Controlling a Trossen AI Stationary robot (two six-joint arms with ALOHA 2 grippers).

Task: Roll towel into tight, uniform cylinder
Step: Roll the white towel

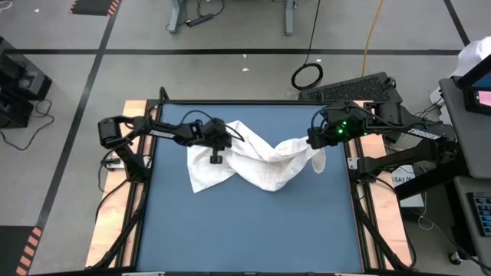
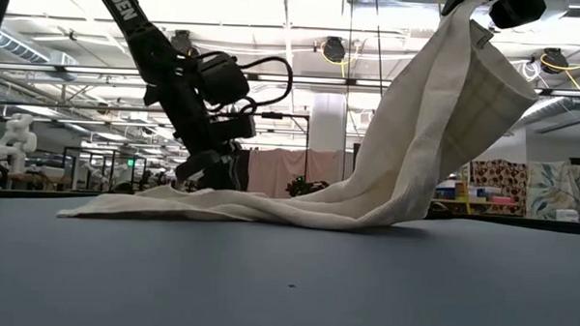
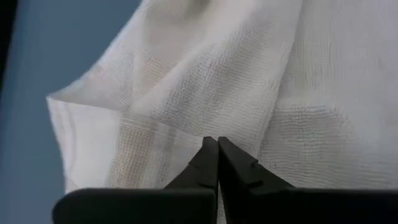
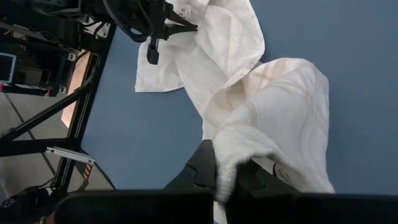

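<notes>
The white towel (image 1: 253, 165) lies crumpled across the far half of the blue table (image 1: 253, 230). Its left part rests flat on the table (image 2: 172, 205), and its right end rises steeply to my right gripper (image 2: 474, 10). That gripper (image 1: 317, 146) is shut on the towel, high above the table's right side. My left gripper (image 1: 228, 142) is low on the towel's left part, near the far edge, and shut on the cloth (image 3: 217, 144). My left gripper pinches a small bit of the towel's left part (image 3: 205, 134) at its fingertips. It slants down from the table's left side. The cloth there lies on the table, with creases running to the tips. My right gripper pinches the towel's bunched right end (image 4: 242, 155) between its two fingers, several layers together. It slants down from above. That end is lifted clear, and the cloth hangs in a slack slope down to the table (image 2: 385, 210).
Wooden side rails (image 1: 115, 222) border the table on both sides. Dark equipment with a keyboard (image 1: 360, 86) stands off the table's right side. The near half of the blue surface (image 1: 253, 238) is bare.
</notes>
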